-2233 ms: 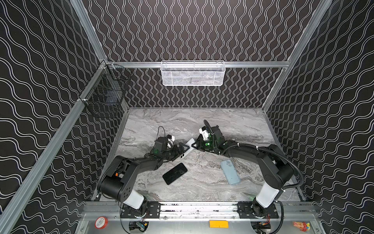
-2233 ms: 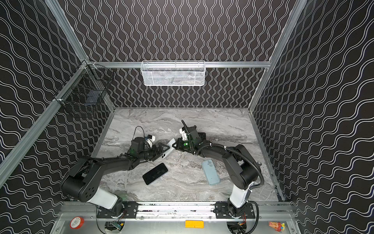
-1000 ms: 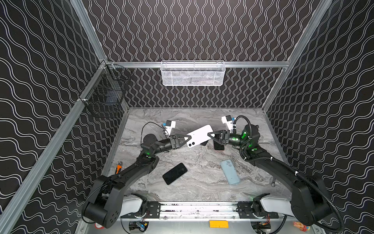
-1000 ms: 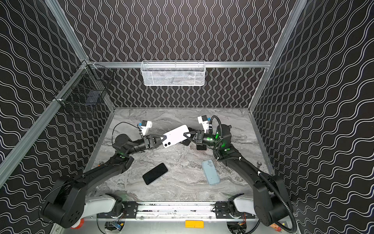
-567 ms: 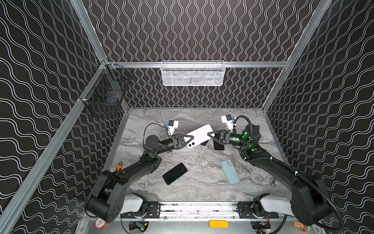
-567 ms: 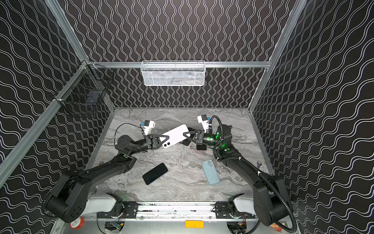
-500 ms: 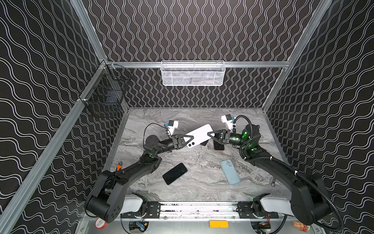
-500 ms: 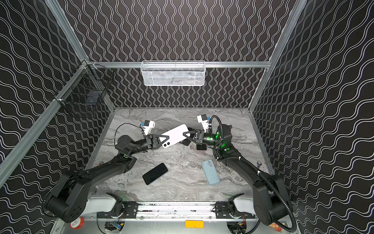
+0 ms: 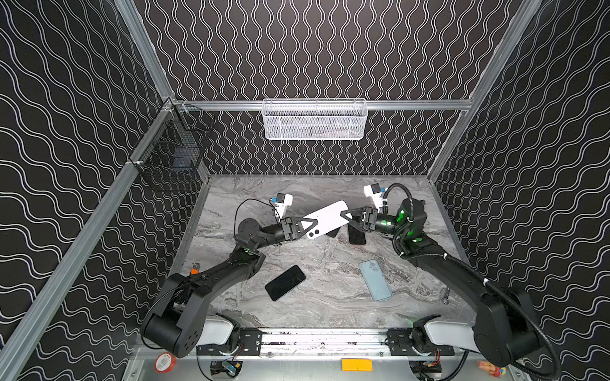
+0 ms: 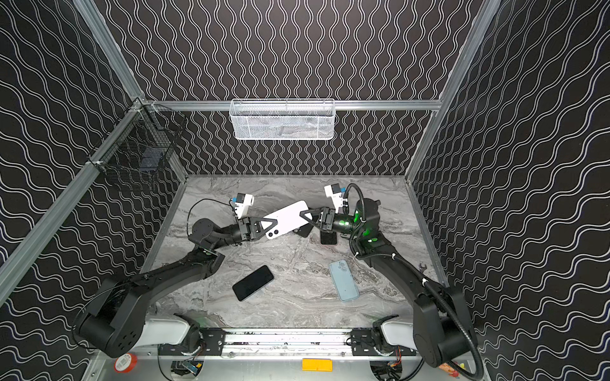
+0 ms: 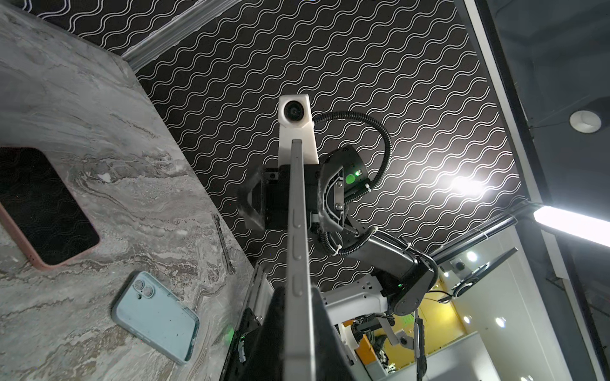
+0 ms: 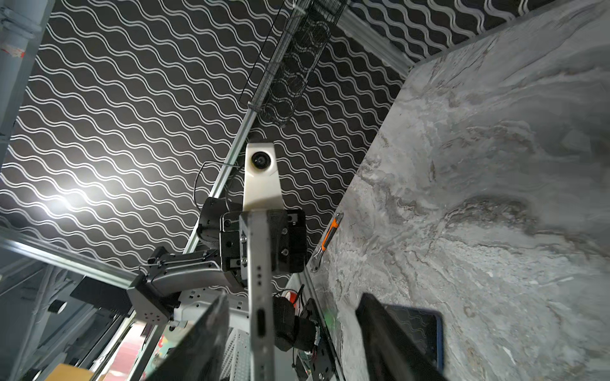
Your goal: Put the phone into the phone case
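A white phone [image 9: 325, 217] [image 10: 285, 217] hangs slanted in the air above the back of the table. My left gripper [image 9: 310, 226] [image 10: 269, 227] is shut on its camera end; the left wrist view shows the phone's edge [image 11: 297, 231] clamped between both fingers. My right gripper [image 9: 346, 219] [image 10: 305, 217] stands open around the other end. In the right wrist view the phone [image 12: 260, 280] runs between the spread fingers [image 12: 211, 323] with a gap on each side. A light blue phone case [image 9: 375, 280] [image 10: 343, 280] [image 11: 155, 320] lies back up at the front right.
A black phone [image 9: 285, 282] [image 10: 253, 282] lies screen up at the front middle. A pink-edged dark phone or case [image 9: 357, 236] [image 11: 43, 204] lies under the right gripper. A wrench [image 9: 445, 295] lies by the right wall. A white basket [image 9: 315, 120] and a black wire basket [image 9: 171, 161] hang on the walls.
The left gripper has closed on the phone's camera end. The right gripper, shut on the other end until a moment ago, has opened. The phone keeps its place in the air.
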You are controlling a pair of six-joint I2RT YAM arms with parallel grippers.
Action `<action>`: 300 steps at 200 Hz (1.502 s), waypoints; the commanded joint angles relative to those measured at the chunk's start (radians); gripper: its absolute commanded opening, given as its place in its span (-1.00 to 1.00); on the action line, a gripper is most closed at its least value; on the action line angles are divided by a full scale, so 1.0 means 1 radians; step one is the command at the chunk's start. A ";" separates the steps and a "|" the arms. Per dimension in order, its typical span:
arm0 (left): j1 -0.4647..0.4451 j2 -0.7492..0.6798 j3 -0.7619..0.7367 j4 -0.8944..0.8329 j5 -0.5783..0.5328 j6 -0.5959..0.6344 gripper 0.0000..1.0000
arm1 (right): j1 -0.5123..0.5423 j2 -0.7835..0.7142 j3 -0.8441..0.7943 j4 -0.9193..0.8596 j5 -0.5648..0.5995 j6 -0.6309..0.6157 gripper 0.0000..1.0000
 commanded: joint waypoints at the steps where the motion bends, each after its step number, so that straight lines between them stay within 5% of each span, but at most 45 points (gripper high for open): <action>1: 0.007 -0.036 0.080 -0.196 0.006 0.229 -1.00 | -0.019 -0.070 0.077 -0.303 0.122 -0.195 0.56; 36: -0.001 -0.124 0.329 -0.942 -0.172 0.828 -1.00 | -0.031 -0.164 0.214 -0.702 0.421 -0.365 0.68; 54: -0.003 -0.138 0.416 -1.123 -0.312 1.027 -1.00 | -0.040 -0.205 0.222 -0.755 0.461 -0.380 0.69; 82: -0.014 -0.202 0.407 -1.124 -0.447 1.257 -1.00 | -0.050 -0.244 0.229 -0.800 0.491 -0.374 0.70; 125: -0.049 -0.319 0.315 -1.044 -0.421 1.766 -1.00 | -0.090 -0.241 0.253 -0.875 0.451 -0.351 0.74; 148: -0.078 -0.329 0.320 -1.096 -0.389 2.025 -1.00 | -0.151 -0.198 0.269 -0.907 0.291 -0.316 0.74; 177: -0.182 -0.372 0.221 -1.007 -0.489 2.341 -1.00 | -0.247 -0.138 0.243 -0.830 -0.022 -0.209 0.75; 197: -0.247 -0.381 0.144 -0.842 -0.607 2.450 -1.00 | -0.258 -0.113 0.231 -0.778 -0.130 -0.163 0.76; 236: -0.291 -0.343 0.127 -0.705 -0.657 2.566 -1.00 | -0.256 -0.061 0.224 -0.840 -0.258 -0.188 0.75; 300: -0.432 -0.291 0.087 -0.601 -0.723 2.760 -1.00 | -0.251 -0.041 0.090 -0.448 -0.383 0.142 0.69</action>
